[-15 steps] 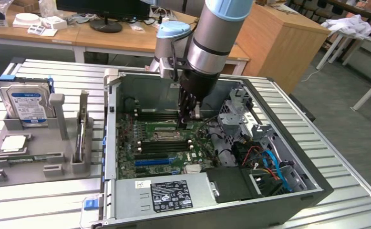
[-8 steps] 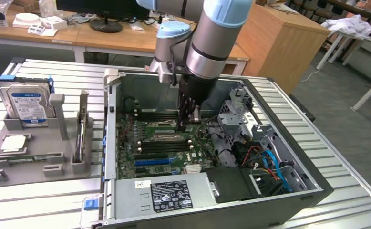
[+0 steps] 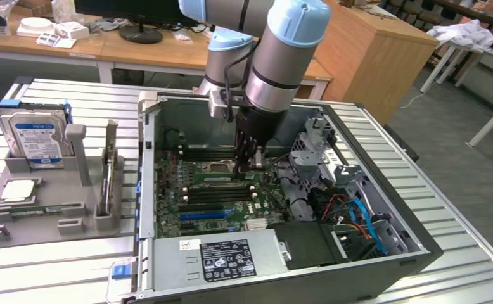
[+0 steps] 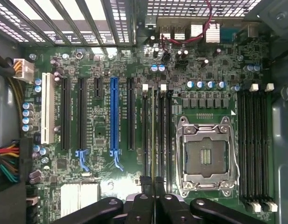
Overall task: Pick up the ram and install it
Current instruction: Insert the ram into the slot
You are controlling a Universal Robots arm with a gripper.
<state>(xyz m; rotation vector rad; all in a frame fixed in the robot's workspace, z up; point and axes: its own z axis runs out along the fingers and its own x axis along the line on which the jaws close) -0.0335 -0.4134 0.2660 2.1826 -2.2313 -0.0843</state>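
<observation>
Pinches the long thin green ram stick (image 4: 157, 135) edge-on in the closed black gripper (image 4: 154, 183), low over black memory slots (image 4: 168, 135) beside the silver CPU socket (image 4: 207, 156). Risks bending it if pressed down out of line with a slot

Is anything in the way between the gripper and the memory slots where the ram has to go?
Nothing visible does. The gripper, shut, sits right over the memory slots beside the CPU socket; no cable crosses them. It holds a ram.

Exterior oblique, wrist close above motherboard (image 4: 101, 130)
</observation>
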